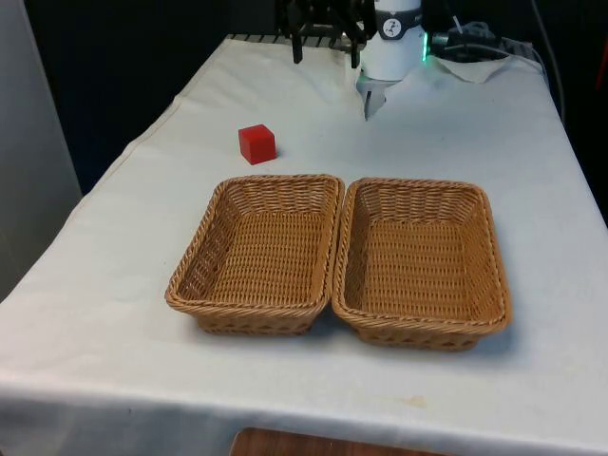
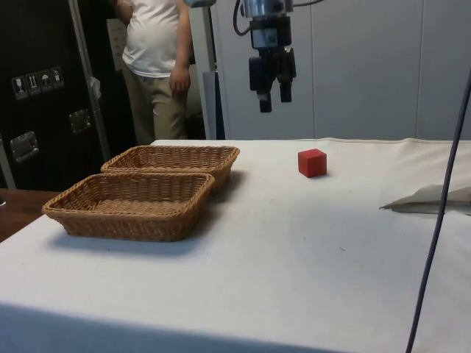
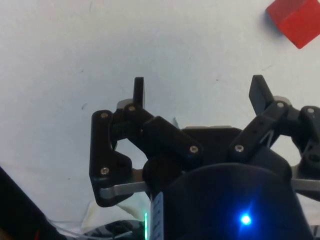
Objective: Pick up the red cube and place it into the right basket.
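Two brown woven wicker baskets sat side by side, touching: left basket (image 1: 256, 252), right basket (image 1: 421, 261). Small red cube (image 1: 256, 143) lay on white-clothed table (image 1: 114, 313) beyond left basket. Black two-finger hand (image 2: 271, 99) hung above table, fingers (image 3: 138, 92) apart, holding nothing. Person (image 2: 156, 66) stood behind.

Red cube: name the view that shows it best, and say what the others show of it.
The front view: the red cube sits whole on the white cloth beyond the left basket, with its position clear. The side view shows the cube whole, beside the baskets. The wrist view catches only part of it at the picture's edge.
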Controlling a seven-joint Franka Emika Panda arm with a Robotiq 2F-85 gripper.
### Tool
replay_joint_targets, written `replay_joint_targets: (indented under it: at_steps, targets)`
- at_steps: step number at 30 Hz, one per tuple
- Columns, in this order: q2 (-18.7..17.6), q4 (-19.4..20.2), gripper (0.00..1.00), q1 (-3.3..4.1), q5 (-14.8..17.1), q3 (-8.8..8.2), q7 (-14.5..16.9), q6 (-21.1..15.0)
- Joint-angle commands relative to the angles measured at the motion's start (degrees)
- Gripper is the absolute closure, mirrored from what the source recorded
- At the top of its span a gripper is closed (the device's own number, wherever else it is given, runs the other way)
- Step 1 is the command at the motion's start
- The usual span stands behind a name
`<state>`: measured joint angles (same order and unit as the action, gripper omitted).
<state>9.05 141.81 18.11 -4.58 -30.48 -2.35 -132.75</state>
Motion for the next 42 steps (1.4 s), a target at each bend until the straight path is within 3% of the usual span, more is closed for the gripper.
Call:
replay_joint_targets:
  at_steps: [1, 7, 8, 16, 26, 42]
  targets:
    - [0.0, -0.11, 0.0, 0.0, 0.17, -0.11, 0.17, 0.0]
    - [0.29, -0.4, 0.0, 0.06, 3.04, -1.2, 2.29, -0.23]
    - [0.06, -0.57, 0.0, 0.0, 2.35, -1.03, 1.83, -0.06]
    - [-0.92, -0.46, 0.0, -0.06, 6.3, -3.27, 5.33, -0.86]
    - [-3.27, -0.34, 0.0, 0.0, 6.82, -5.16, 4.98, -2.46]
    - [-7.45, 0.17, 0.0, -0.11, 9.4, -6.07, 2.81, -5.39]
